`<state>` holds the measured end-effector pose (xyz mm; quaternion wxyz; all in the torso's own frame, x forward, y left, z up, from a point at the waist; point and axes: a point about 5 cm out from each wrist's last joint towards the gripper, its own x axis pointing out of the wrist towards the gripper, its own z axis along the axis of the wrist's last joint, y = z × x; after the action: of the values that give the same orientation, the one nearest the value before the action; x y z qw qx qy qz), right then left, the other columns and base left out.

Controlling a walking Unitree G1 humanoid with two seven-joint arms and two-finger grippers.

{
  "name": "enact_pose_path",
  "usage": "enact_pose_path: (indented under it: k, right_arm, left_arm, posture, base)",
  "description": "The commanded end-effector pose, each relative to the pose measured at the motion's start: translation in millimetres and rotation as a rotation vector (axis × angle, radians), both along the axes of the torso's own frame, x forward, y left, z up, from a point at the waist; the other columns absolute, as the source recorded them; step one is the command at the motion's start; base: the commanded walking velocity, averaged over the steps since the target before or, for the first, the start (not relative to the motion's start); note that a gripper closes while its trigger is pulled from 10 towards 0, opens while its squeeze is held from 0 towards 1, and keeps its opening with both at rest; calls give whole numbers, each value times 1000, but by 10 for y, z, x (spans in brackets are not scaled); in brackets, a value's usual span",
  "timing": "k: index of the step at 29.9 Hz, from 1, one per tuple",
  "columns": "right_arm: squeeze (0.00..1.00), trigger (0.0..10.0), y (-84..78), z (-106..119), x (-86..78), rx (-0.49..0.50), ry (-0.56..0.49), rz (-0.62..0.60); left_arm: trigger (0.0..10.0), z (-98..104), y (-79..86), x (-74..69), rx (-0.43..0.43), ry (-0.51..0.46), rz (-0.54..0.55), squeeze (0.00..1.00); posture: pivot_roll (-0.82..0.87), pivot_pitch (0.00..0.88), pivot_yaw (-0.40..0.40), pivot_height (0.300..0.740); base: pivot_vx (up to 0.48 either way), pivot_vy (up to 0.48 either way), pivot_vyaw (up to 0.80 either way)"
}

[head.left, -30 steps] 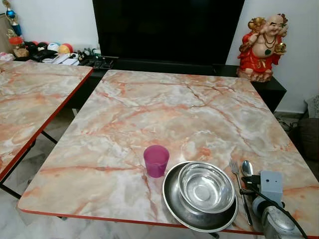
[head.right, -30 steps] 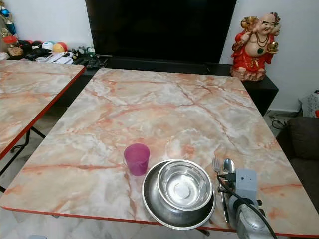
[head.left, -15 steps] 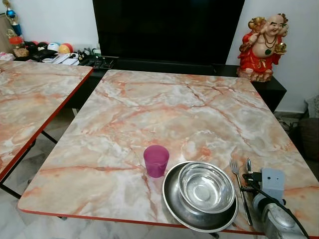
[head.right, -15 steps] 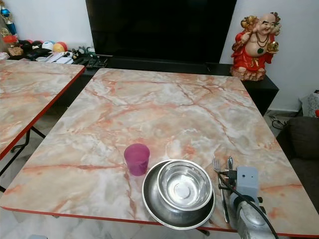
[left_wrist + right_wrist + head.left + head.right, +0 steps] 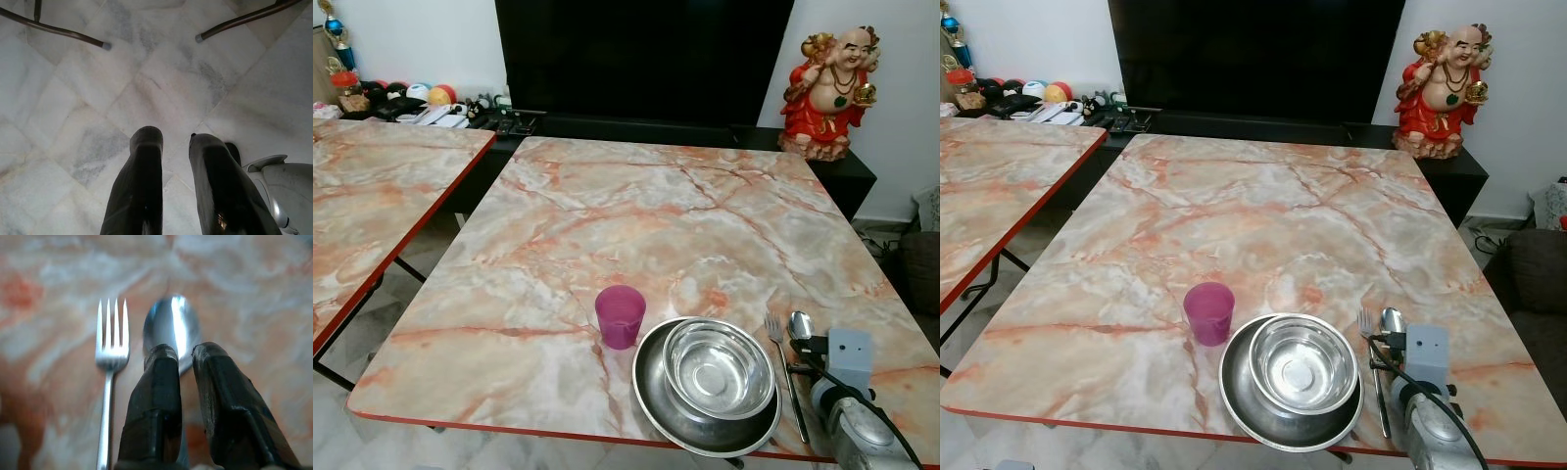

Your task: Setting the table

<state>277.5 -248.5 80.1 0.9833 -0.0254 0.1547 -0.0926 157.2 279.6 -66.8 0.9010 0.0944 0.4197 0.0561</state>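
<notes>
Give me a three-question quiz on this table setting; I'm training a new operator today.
1. True or false: the steel bowl sits inside the plate.
2. Which lies nearer the plate, the fork or the spoon?
3. The right gripper is over: A) the purple cup, B) the spoon, C) the statue.

Key: 1 true. 2 the fork. 3 B; its fingers straddle the spoon's handle, slightly apart.
</notes>
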Motion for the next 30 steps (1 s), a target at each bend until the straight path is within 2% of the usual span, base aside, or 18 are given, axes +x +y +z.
enact_pose_path:
  k: [1, 3, 5, 6, 7, 10, 16, 19, 30]
  right_arm:
    - [0, 10000, -14, 217, 65, 2, -119, -12]
    - [0, 10000, -3, 280, 91, 1, -155, -8]
    - [0, 10000, 0, 431, 156, -6, -236, -18]
    - [0, 10000, 0, 431, 156, -6, -236, -18]
    - [0, 10000, -10, 532, 189, 10, -299, -30]
    - [0, 10000, -7, 656, 219, 5, -374, -20]
    - [0, 10000, -6, 683, 236, -11, -411, -14]
    - [0, 10000, 81, 693, 250, -8, -434, 10]
    - [0, 10000, 128, 702, 270, 17, -470, 11]
  left_arm:
    - [10000, -13, -1, -23, 0, 9, 5, 0]
    - [10000, -11, 3, -23, 1, 9, 5, 0]
    - [10000, -7, 14, -24, 3, 8, 6, 0]
    - [10000, -7, 14, -24, 3, 8, 6, 0]
    - [10000, -1, 22, -18, 4, 4, 11, 0]
    - [10000, 7, 24, -6, 0, -11, 25, 0]
    - [10000, -7, -7, -11, -9, -14, 38, 0]
    - [10000, -27, -35, -33, -14, -5, 30, 0]
    - [10000, -37, -54, -39, -15, -1, 27, 0]
  posture:
    - [62, 0, -17, 740]
    - [62, 0, -15, 740]
    - [64, 0, -15, 740]
    - [64, 0, -15, 740]
    - [67, 0, -16, 740]
    - [79, 0, -29, 740]
    - [87, 0, -35, 740]
    - [80, 0, -30, 740]
    - [90, 0, -22, 740]
  base:
    - [0, 0, 0]
    - [0, 0, 0]
    - [0, 0, 0]
    - [0, 0, 0]
    - [0, 0, 0]
    - [0, 0, 0]
    - [0, 0, 0]
    - [0, 0, 800]
    - [0, 0, 800]
